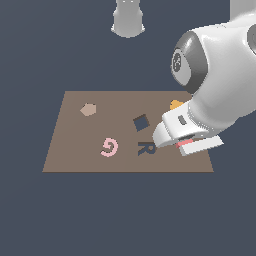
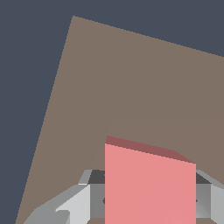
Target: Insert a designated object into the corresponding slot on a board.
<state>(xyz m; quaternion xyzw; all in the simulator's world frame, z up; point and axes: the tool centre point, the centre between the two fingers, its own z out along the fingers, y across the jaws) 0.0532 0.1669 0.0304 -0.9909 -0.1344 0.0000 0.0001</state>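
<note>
The board is lying flat across the middle of the exterior view, and the arm is reaching in from the upper right, covering the board's right edge. Down at the right of centre the gripper is clamping the tile, a sliver of red peeking out under the white hand; in the wrist view the tile is filling the lower middle between the grey fingers, pinched tight and sitting clear above bare brown board. So the pick is looking done, and the carry and the insertion are what's left. The slot is waiting empty near the frame's centre, turned like a diamond, to the left of the gripper and a little higher in the frame. Just below it the R cutout is showing dark, the pink G is sitting further left, a tan piece is resting at upper left, and an orange piece is poking out beside the arm. Judging from this, the tile is going to need turning to match that tilted slot before going down.
</note>
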